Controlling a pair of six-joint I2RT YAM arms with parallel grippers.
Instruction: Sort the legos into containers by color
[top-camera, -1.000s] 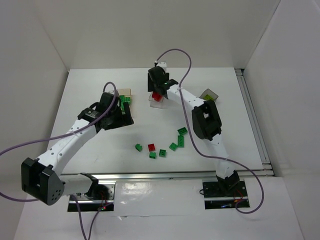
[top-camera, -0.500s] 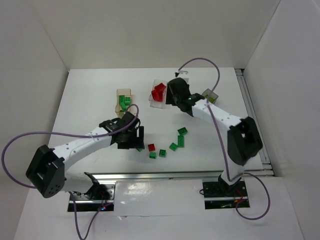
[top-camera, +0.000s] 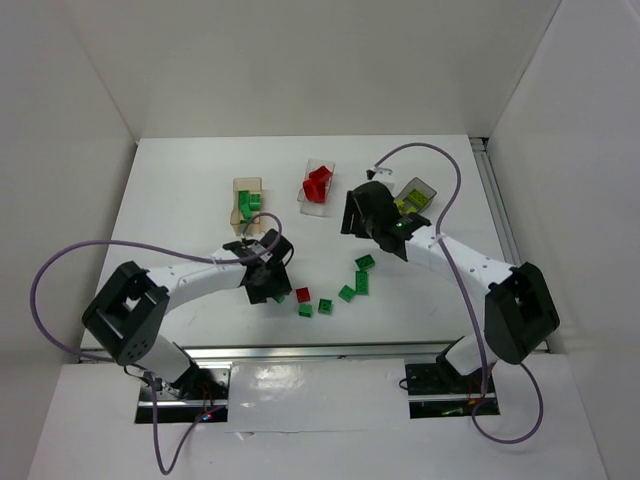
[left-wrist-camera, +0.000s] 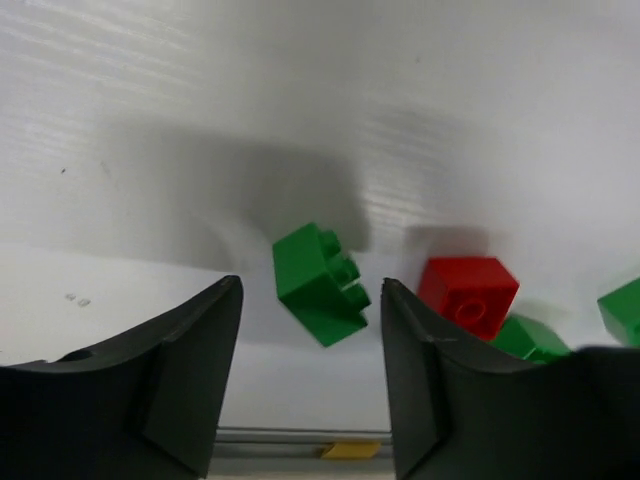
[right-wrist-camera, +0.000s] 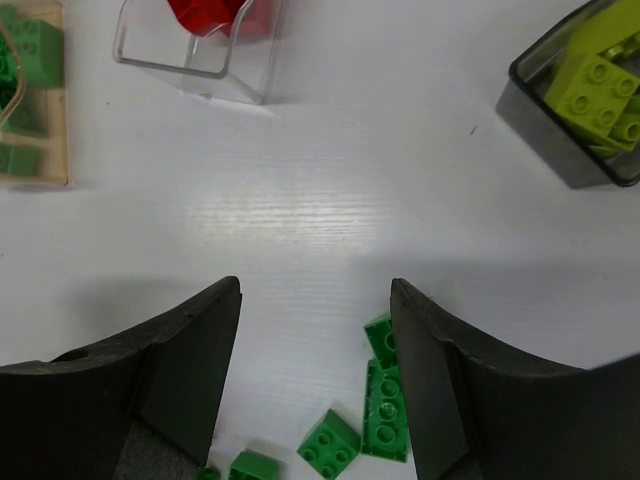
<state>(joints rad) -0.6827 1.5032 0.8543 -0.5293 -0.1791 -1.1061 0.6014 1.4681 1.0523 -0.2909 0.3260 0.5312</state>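
Left gripper (left-wrist-camera: 310, 292): spread; small green studded plastic brick (left-wrist-camera: 322, 283) lies skewed between the jaws.
Right gripper (right-wrist-camera: 315, 290): spread, empty.
Risk: closing on skewed corners may twist the brick out.

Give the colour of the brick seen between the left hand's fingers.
The brick is green; the left wrist view shows it best.

White tubular arms (top-camera: 195, 282) with black joint housings (top-camera: 520, 312), purple cables (top-camera: 34, 295), and black wedge-shaped claw fingers (left-wrist-camera: 190, 370).
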